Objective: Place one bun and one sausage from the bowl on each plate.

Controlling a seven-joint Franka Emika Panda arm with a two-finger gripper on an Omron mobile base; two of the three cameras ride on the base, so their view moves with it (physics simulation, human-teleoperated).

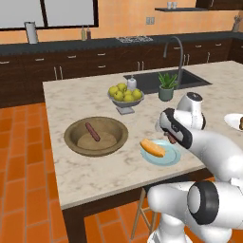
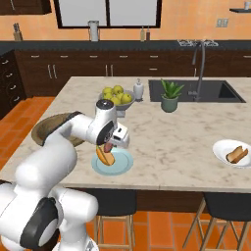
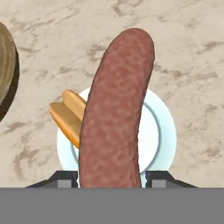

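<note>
One sausage [image 3: 116, 113] stands gripped by its end in the hand [image 3: 111, 177], hanging above the pale blue plate [image 3: 164, 131] beside its bun [image 3: 65, 116]. Firm, smooth and likely slippery; a mid-length hold would steady it.

Glossy white arm [image 1: 213, 152], rounded tube-like segments. White disc caps ringed in black at joints, biggest on shoulder joint [image 1: 204, 201] nearest base. Black band around wrist [image 1: 176, 127]. White hand [image 2: 115, 136], boxy, beyond wrist. Small dark finger tips [image 3: 65, 178], squared. No cables visible.
</note>
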